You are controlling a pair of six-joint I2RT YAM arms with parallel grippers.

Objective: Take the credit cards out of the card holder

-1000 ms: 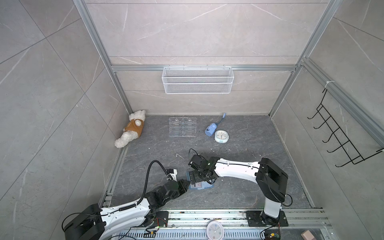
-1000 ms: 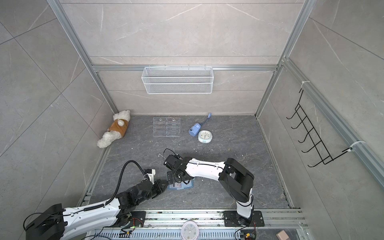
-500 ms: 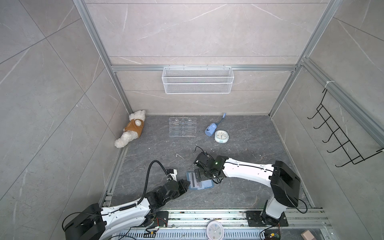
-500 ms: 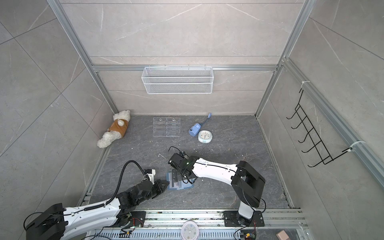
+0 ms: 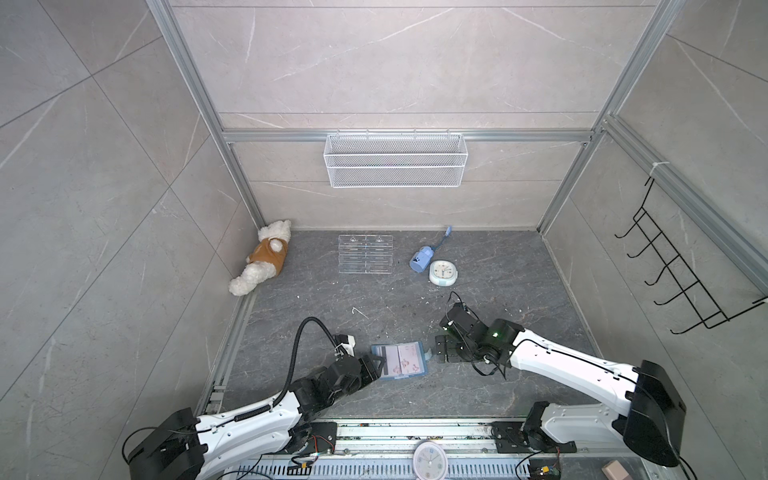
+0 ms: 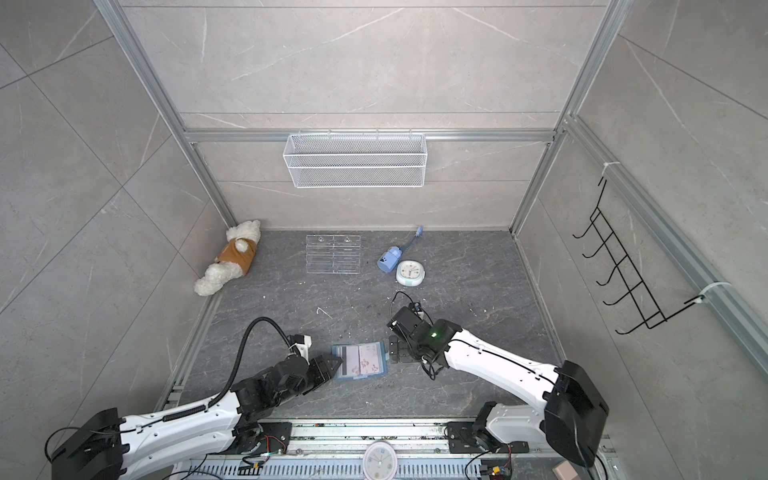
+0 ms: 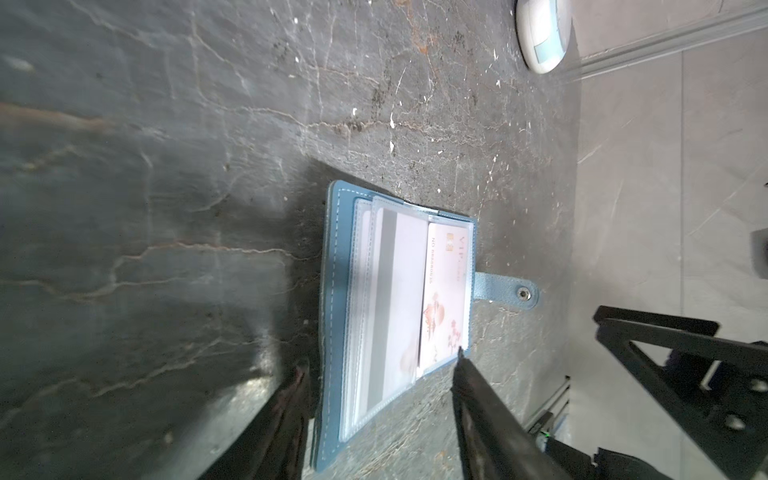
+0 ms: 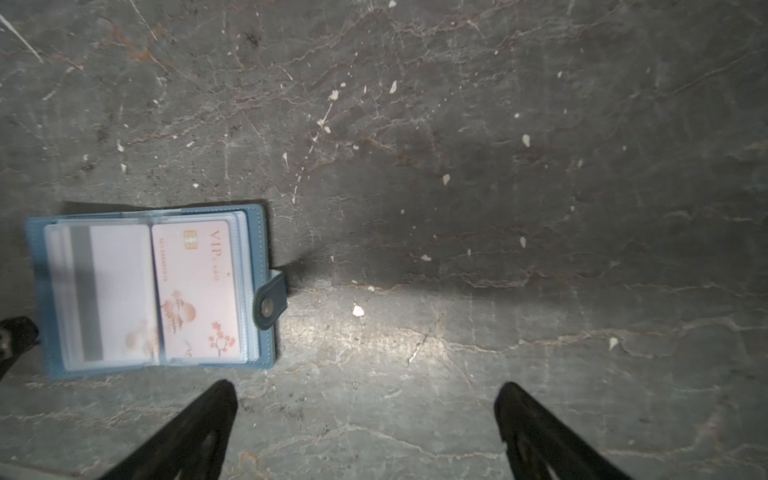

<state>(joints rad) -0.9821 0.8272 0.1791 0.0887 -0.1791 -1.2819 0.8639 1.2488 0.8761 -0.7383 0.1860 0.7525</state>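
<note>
The dusty-blue card holder (image 5: 420, 369) (image 6: 337, 370) lies open and flat on the dark floor, its snap tab (image 8: 270, 305) pointing toward my right arm. Two pale pink credit cards sit in its clear sleeves: one shows a dark stripe (image 8: 116, 291) (image 7: 399, 291), the other a chip and floral marks (image 8: 195, 286) (image 7: 446, 291). My left gripper (image 5: 376, 365) (image 7: 379, 365) is open, its fingers standing on either side of the holder's near end. My right gripper (image 5: 439, 349) (image 8: 366, 392) is open over bare floor just beyond the tab, holding nothing.
At the back are a clear acrylic rack (image 5: 365, 253), a plush bear (image 5: 264, 262) in the left corner, a blue bottle (image 5: 420, 257) and a small clock (image 5: 444, 273). A wire basket (image 5: 395, 160) hangs on the back wall and black hooks (image 5: 681, 282) on the right wall.
My right gripper has drawn away to the right, off the card holder, leaving it lying open. The left gripper's jaws have opened at the holder's left end.
</note>
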